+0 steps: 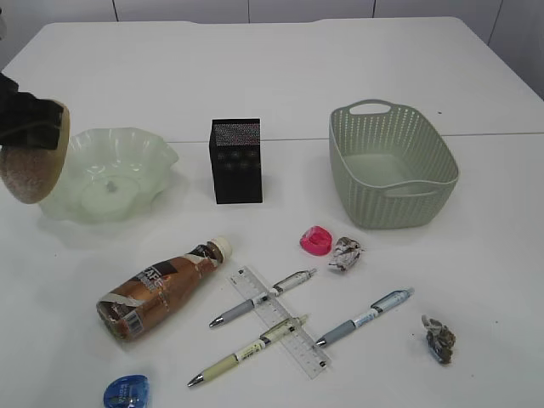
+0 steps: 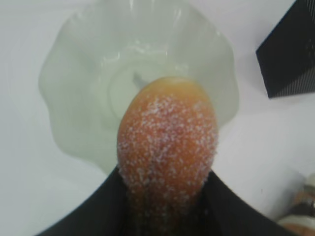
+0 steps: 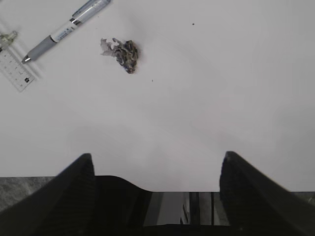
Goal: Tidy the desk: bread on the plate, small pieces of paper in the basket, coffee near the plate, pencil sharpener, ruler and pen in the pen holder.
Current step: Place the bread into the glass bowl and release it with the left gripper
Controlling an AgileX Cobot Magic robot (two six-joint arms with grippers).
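The left tool point(image 1: 34, 144) grips the bread point(image 2: 167, 157) over the plate point(image 1: 153, 153) — off the desk point(image 1: 340, 68). The right tool point(image 3: 155, 172) hangs spread, holding nothing.

Pale panelled wall point(image 1: 255, 8) behind, even light.

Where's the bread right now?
Exterior view, far left: the bread is held in the left end effector, above the plate's left rim.

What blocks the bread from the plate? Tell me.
Nothing visible does. The left hand holds the bread above the near edge of the plate, whose bowl is empty. The pen holder stands off to the side.
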